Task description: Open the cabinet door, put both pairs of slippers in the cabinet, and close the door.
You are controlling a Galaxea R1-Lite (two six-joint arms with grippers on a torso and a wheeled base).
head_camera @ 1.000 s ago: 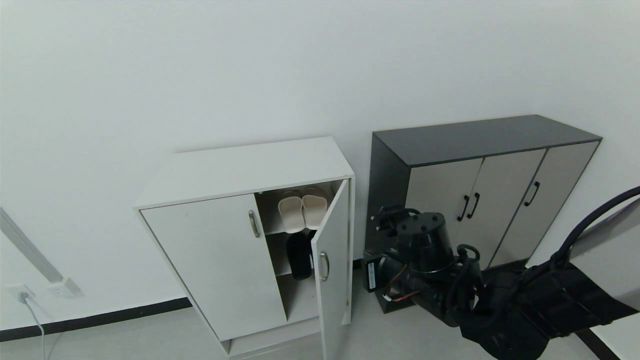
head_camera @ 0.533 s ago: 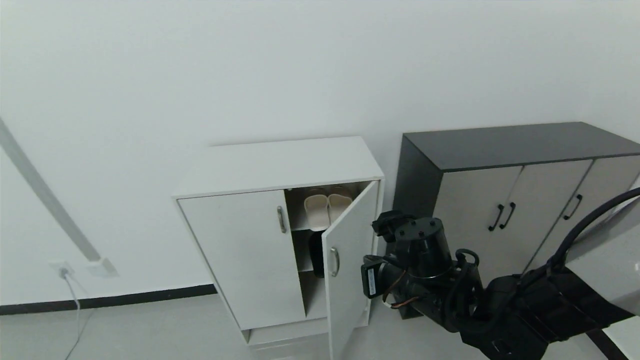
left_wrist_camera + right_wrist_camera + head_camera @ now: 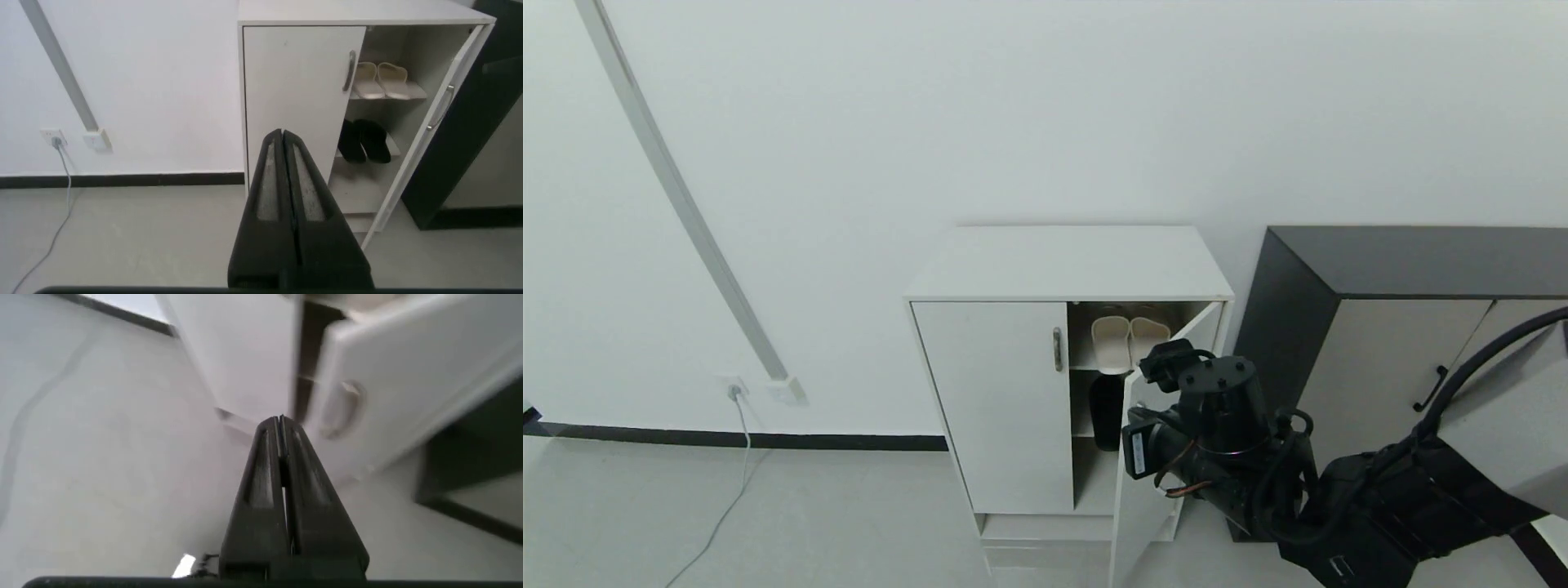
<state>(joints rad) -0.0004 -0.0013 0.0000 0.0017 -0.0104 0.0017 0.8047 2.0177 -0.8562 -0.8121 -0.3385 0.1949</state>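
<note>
Beige foam slippers (image 3: 1129, 341) sit on the top shelf of the white 2-door cabinet (image 3: 1062, 261), the black pair (image 3: 1106, 412) on the shelf below. Both are in. The view's swung round w/ the robot. The R arm (image 3: 1217, 408) is now right by the half-open right door (image 3: 1135, 523). R pincer (image 3: 280, 419) is pinched shut and empty, L pincer (image 3: 283, 132) likewise. Only closing the door is left, I'd say.

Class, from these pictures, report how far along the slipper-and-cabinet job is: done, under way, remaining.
Done: beige slippers on the upper shelf, black slippers on the shelf below, inside the white cabinet. In hand: the right gripper, shut and empty, sits near the open door. Left: closing that door.
</note>
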